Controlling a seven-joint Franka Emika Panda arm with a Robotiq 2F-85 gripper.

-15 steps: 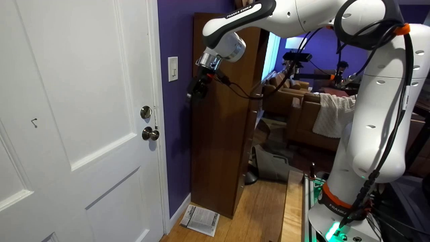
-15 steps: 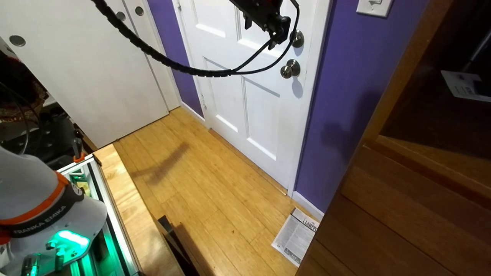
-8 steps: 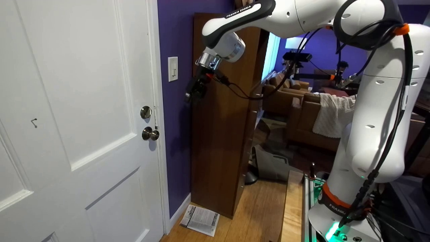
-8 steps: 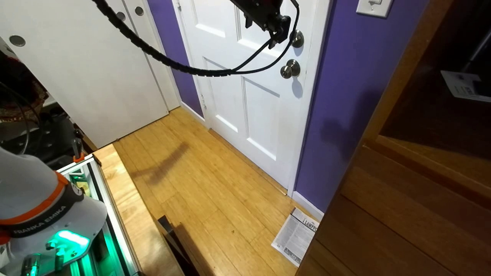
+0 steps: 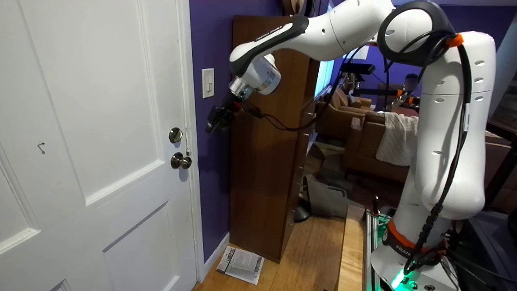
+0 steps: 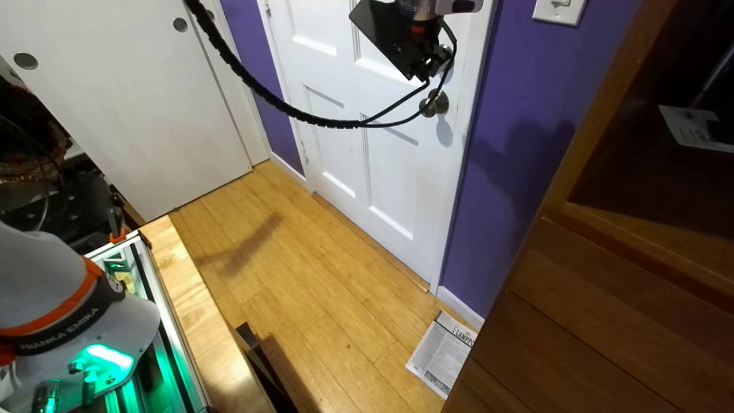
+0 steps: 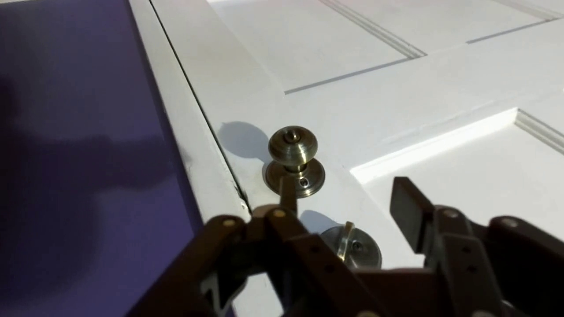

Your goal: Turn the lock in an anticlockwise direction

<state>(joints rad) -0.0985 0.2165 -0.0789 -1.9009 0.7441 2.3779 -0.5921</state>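
Counting one white door (image 5: 109, 101), one lock (image 7: 362, 252), one knob (image 7: 293, 149), one light switch (image 5: 208, 83), one cabinet (image 5: 260, 182), one newspaper (image 5: 241, 265) and one blanket (image 5: 398, 137). Also one robot arm (image 5: 454, 153), one gripper (image 7: 346, 204) with two fingers (image 7: 406, 215), and three round grey pulls (image 6: 26, 61).

The robot base (image 5: 387, 258) sits on the desk (image 5: 349, 250), just inside the long wooden edge & nr a corner, w/ its light (image 5: 398, 278) glowing green. Upper arm (image 5: 448, 137) stands approx. vertical above it, elbow (image 5: 404, 30) bent up high. From there the forearm (image 5: 317, 42) reaches out past the wooden edge, sloping down a bit, and the wrist (image 5: 258, 76) is bent down at its end. I see the gripper (image 7: 348, 204) up in the air well beyond that edge, tilted down & away from the desk; its fingers (image 7: 407, 215) are spread, w/ a wide gap btwn the tips.
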